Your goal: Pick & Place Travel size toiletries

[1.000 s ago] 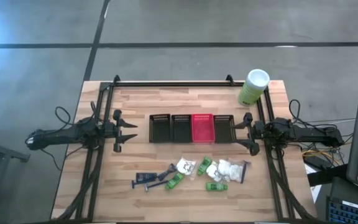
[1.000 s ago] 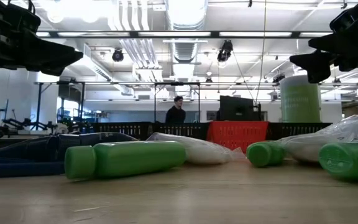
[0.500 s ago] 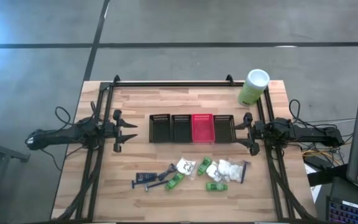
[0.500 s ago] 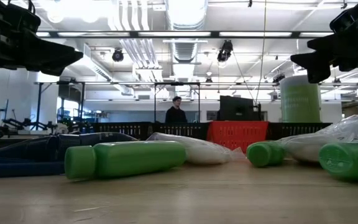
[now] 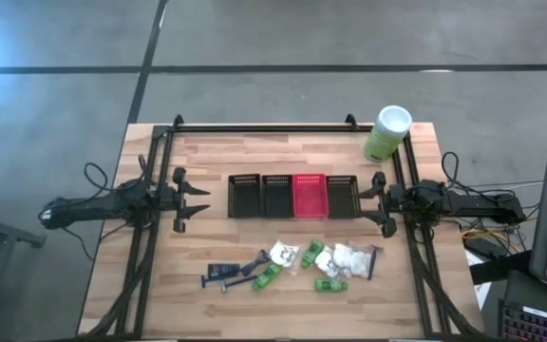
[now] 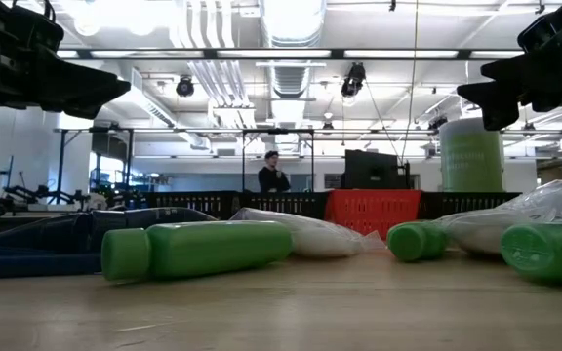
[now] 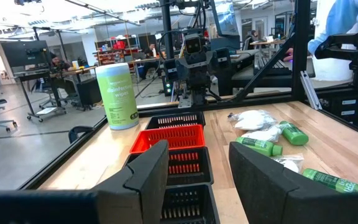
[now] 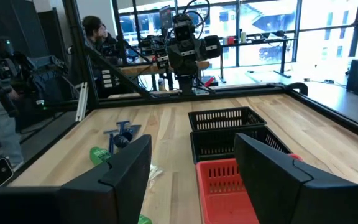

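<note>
The toiletries lie scattered near the table's near edge: green bottles (image 5: 267, 275) (image 5: 330, 284) (image 6: 198, 249), white crinkly packets (image 5: 283, 254) (image 5: 346, 258) and dark blue razor sticks (image 5: 221, 273) (image 5: 373, 258). All rest flat on the wood. My left gripper (image 5: 196, 199) (image 7: 197, 174) hovers open at the table's left side, level with the basket row. My right gripper (image 5: 376, 201) (image 8: 194, 168) hovers open at the right side, facing it. Neither is near the toiletries.
A row of small mesh baskets sits mid-table: three black ones (image 5: 244, 195) (image 5: 277, 195) (image 5: 342, 195) and a red one (image 5: 310, 196). A large pale-green canister with a white lid (image 5: 387, 133) stands at the far right corner. A black frame (image 5: 254, 127) borders the table. A person (image 6: 274, 175) stands far behind.
</note>
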